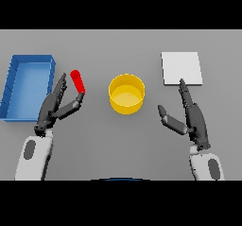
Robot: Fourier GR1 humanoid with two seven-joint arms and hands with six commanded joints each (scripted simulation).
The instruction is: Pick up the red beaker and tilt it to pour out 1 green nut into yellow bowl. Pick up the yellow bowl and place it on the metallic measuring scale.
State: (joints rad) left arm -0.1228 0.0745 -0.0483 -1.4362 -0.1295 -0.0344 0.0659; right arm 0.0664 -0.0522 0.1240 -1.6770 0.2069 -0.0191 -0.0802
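Two hands are over the grey desk (94, 140), and the job looks barely begun. Biggest thing on it is the open blue rectangular tray (10, 89) at the far left, standing clear of the action. Next, the flat square light-grey metallic measuring scale (181, 67) at the upper right, nothing on its plate. In the middle sits the round yellow bowl (126, 94), upright, well apart from the scale; I can't make out any green nut inside it, so I judge the pour not yet done.

Now the hands. The robot's left hand (53, 106) reaches up beside the tray, fingers stretched long towards the small red beaker (77, 82), thumb angled up under its lower end. The thumb tip meets the beaker's base and the fingers lie just alongside it, so this reads as an open hand still approaching, not a firm hold; whether the beaker is off the desk I cannot tell. It leans top-left, between tray and bowl, near the bowl but not over it.

The right hand (194, 121) hovers below the scale, fingers straight and relaxed, thumb spread towards the bowl, holding nothing.

Left to do, as I read it: secure the beaker, tip one nut into the bowl, then carry the bowl to the scale.
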